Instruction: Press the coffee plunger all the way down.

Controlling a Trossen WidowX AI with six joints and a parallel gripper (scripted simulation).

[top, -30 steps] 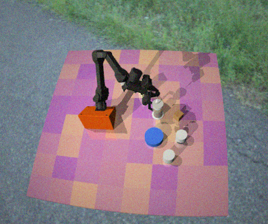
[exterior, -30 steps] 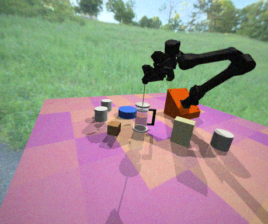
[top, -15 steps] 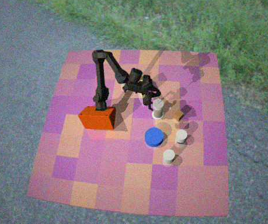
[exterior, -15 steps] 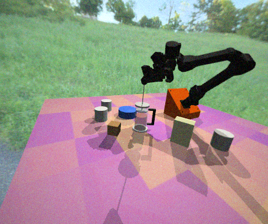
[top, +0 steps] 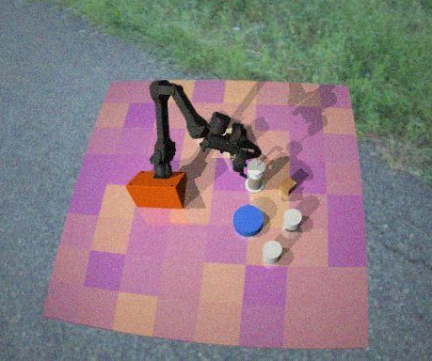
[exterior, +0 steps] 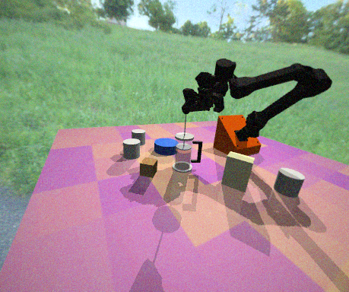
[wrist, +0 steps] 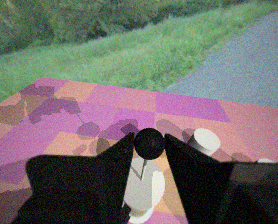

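A flat pink, purple and orange checkered counter [top: 116,267] lies on grey asphalt ground [top: 26,117] beside a green grassy slope [exterior: 74,68], with leafy trees [exterior: 158,12] under pale sky.

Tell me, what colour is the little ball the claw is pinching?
Black; the plunger knob shows best in the wrist view.

brown cube [exterior: 148,166] and blue disc [exterior: 166,146] flanking press [exterior: 183,156] (handle side open)
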